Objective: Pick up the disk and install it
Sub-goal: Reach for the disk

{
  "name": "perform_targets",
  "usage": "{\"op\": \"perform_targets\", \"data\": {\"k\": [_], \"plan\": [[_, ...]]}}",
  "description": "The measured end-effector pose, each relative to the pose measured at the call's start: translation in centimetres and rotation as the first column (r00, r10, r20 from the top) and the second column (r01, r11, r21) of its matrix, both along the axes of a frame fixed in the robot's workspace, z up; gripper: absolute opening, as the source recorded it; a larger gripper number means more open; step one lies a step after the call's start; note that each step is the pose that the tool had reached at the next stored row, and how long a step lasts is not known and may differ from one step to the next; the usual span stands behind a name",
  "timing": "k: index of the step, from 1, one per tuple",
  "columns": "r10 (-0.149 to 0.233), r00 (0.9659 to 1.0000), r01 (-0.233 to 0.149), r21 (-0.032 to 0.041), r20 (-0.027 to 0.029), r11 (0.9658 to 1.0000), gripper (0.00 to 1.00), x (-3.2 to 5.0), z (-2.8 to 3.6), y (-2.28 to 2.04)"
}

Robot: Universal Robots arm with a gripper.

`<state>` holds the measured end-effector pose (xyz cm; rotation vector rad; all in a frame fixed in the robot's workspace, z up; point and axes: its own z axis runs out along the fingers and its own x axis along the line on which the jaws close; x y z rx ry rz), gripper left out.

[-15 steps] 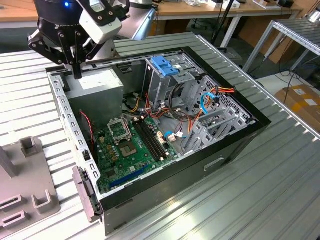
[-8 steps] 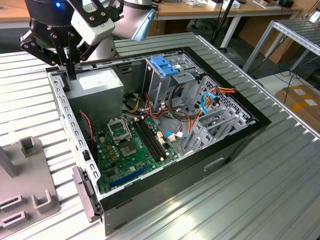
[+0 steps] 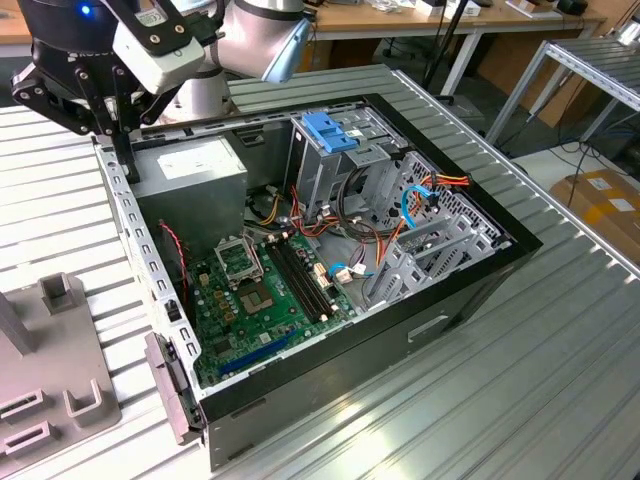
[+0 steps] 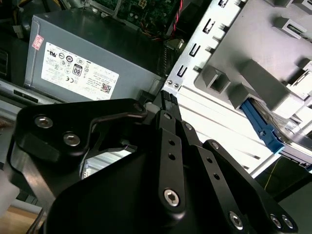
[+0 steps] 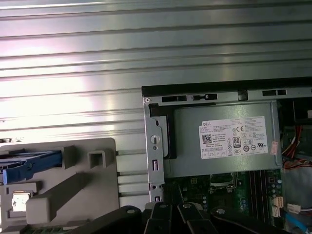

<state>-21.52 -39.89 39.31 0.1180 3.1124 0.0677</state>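
Observation:
The disk (image 5: 33, 164) sits in a grey holder (image 5: 92, 190) on the table beside the computer case, and its blue side rail shows in both wrist views. In the second wrist view the blue rail of the disk (image 4: 261, 127) pokes out from under the holder's grey blocks (image 4: 253, 78). My gripper (image 3: 126, 160) hangs over the case's rear corner by the power supply, well apart from the disk. Its black fingers (image 4: 168, 141) lie close together, shut on nothing.
The open computer case (image 3: 470, 290) lies on a ribbed metal table. Inside it are a grey power-supply box (image 3: 190, 170), a green motherboard (image 3: 255, 290), a blue-topped drive cage (image 3: 330, 130) and loose cables (image 3: 420, 200). The grey holder (image 3: 50, 390) stands at the exterior view's left.

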Motion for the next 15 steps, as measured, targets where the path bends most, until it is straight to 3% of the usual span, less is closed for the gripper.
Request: {"op": "perform_targets", "data": {"k": [15], "plan": [[0.0, 1.0, 0.0, -0.0001, -0.0001, 1.0, 0.11, -0.37, 0.0, 0.0]]}}
